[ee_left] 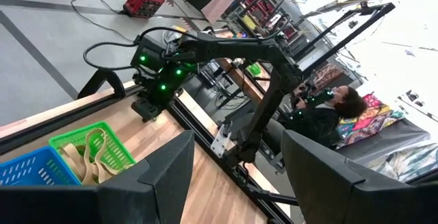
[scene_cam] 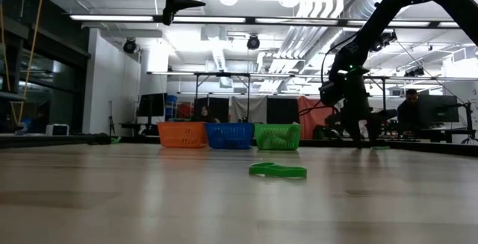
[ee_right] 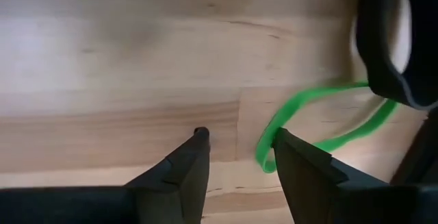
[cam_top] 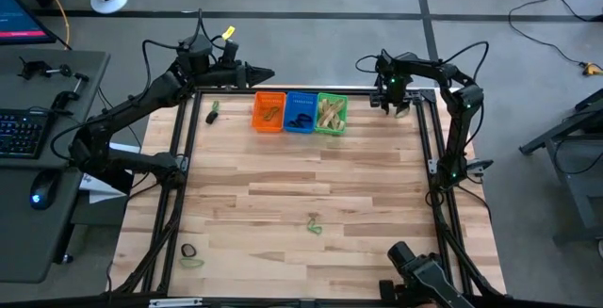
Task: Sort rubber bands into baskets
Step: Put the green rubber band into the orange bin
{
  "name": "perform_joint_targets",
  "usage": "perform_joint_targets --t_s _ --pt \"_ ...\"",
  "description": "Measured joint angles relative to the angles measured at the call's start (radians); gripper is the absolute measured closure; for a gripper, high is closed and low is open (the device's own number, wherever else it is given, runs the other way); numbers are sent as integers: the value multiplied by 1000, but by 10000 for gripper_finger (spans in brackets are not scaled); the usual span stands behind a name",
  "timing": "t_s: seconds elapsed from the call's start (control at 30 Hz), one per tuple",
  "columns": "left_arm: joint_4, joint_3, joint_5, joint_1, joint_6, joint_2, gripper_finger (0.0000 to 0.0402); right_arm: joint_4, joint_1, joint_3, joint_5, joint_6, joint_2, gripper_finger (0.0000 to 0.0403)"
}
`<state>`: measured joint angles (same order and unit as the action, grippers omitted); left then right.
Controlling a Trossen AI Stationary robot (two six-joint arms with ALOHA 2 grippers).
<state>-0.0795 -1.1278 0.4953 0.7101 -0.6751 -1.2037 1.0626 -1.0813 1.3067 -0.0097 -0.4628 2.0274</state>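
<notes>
The orange [cam_top: 269, 112], blue [cam_top: 301, 112] and green [cam_top: 331, 113] baskets stand in a row at the table's far edge, each holding rubber bands. My right gripper [ee_right: 238, 140] is open, low over the table's far right part, right of the green basket [cam_top: 396, 101]. A green rubber band [ee_right: 321, 118] lies flat on the wood beside one of its fingers. My left gripper [ee_left: 238, 176] [cam_top: 252, 74] is open and empty, raised above the far edge in line with the orange basket. Loose bands lie at the near middle [cam_top: 314, 225] and near left [cam_top: 188, 253]. My right gripper points down at the table. The end of the green band's loop [ee_right: 263, 150] lies right at one fingertip [ee_right: 280, 140]. I cannot tell whether the finger touches it. The band lies flat on the wood, mostly outside the gap.
A small dark and green thing [cam_top: 214, 110] lies left of the orange basket. A green band [scene_cam: 278, 171] shows in the low view on the bare wood. A black frame [cam_top: 435, 148] edges the table. A person [ee_left: 342, 107] sits beyond the far right.
</notes>
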Motion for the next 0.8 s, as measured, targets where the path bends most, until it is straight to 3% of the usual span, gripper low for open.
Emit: perform_joint_targets --t_s 0.13,0.37,0.57,0.7,0.8 --pt "0 0 0 0 0 0 188 6 3 -1 -41 48 1 248" --pt "0 0 0 0 -1 0 188 2 28 12 -286 135 7 248" --pt "1 0 0 0 7 0 188 38 80 82 -380 217 12 248" --pt "0 0 0 0 7 0 188 116 113 144 -353 236 6 248" --pt "-5 0 0 0 6 0 188 157 118 176 -240 220 -18 248"
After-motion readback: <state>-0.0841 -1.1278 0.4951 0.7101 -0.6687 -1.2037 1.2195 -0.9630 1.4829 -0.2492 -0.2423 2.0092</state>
